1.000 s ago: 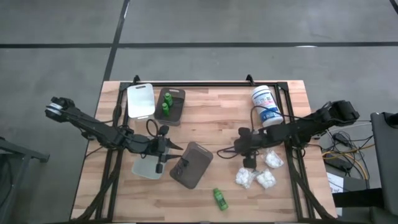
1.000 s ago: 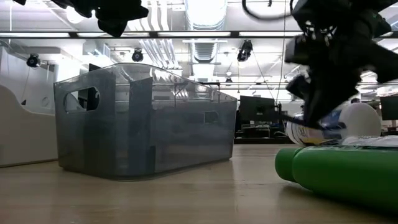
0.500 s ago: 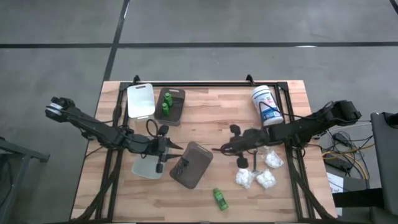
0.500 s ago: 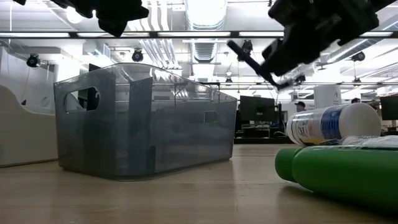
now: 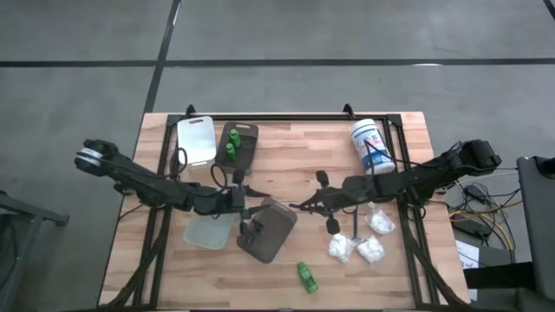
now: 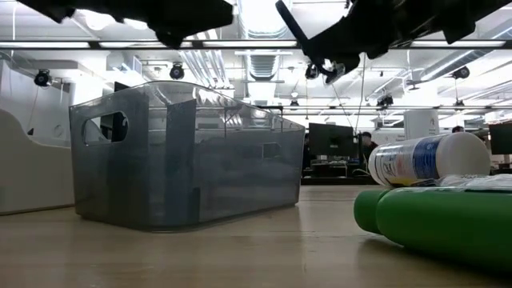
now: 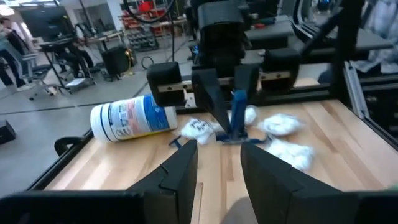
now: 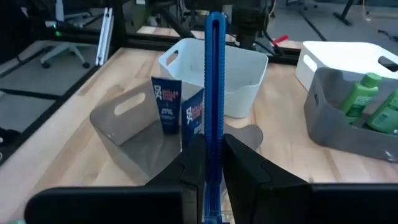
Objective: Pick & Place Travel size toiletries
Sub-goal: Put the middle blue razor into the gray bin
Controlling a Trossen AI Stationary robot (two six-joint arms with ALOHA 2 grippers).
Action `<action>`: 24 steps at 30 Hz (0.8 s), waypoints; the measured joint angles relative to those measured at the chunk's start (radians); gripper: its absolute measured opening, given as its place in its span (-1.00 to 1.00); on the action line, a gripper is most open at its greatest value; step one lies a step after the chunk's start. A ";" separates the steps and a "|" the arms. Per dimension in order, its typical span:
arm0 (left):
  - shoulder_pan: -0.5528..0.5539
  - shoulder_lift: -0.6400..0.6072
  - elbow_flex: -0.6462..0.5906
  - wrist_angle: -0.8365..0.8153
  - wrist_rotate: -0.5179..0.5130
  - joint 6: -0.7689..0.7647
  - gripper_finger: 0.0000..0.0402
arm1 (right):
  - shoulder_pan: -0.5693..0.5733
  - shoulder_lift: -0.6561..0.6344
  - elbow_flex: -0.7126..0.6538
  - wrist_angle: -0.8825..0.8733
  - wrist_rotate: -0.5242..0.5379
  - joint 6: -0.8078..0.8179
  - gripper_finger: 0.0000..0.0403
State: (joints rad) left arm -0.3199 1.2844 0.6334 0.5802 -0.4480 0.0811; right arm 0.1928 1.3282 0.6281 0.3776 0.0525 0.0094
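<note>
The right wrist view gives what the overhead cannot: a slim blue stick (image 8: 214,93) stands upright, clamped between the right gripper's (image 8: 211,163) two dark fingers. Beyond it a smoky grey tray (image 8: 144,138) holds two small dark blue packets (image 8: 176,107), with a white tray (image 8: 221,74) behind it and a grey bin of green bottles (image 8: 371,99) to one side. The left wrist view faces the other way, showing the right gripper head-on with the same blue stick (image 7: 238,112) pinched in it, white packets (image 7: 283,134) and the white tub with a blue label (image 7: 132,119) lying on its side behind. The left gripper's (image 7: 219,163) fingers stand apart, holding nothing.

From above, the right gripper (image 5: 305,205) hangs just beside the grey tray (image 5: 269,230) at mid-table, the left gripper (image 5: 245,204) near its other side. A lone green bottle (image 5: 307,276) lies in front of the tray; white packets (image 5: 357,246) sit under the right arm. The low view shows that bottle (image 6: 436,224) large in the foreground and the tray's wall (image 6: 188,164).

A second ago the right gripper was down among the white packets; it has since risen and swung toward the grey tray, and the left gripper has moved in closer too.
</note>
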 joint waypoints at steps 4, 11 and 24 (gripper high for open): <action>0.016 0.081 0.000 0.115 0.001 -0.014 -0.36 | 0.000 0.033 0.000 0.074 0.000 -0.013 -0.81; 0.018 0.218 0.037 0.294 0.025 -0.031 -0.36 | 0.000 0.113 0.001 0.188 0.000 -0.021 -0.78; 0.018 0.316 0.137 0.294 0.050 -0.045 -0.36 | -0.001 0.201 0.004 0.269 0.000 -0.014 -0.80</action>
State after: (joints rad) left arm -0.3023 1.6005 0.7708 0.8738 -0.3981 0.0361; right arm 0.1917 1.5290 0.6319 0.6462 0.0525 -0.0049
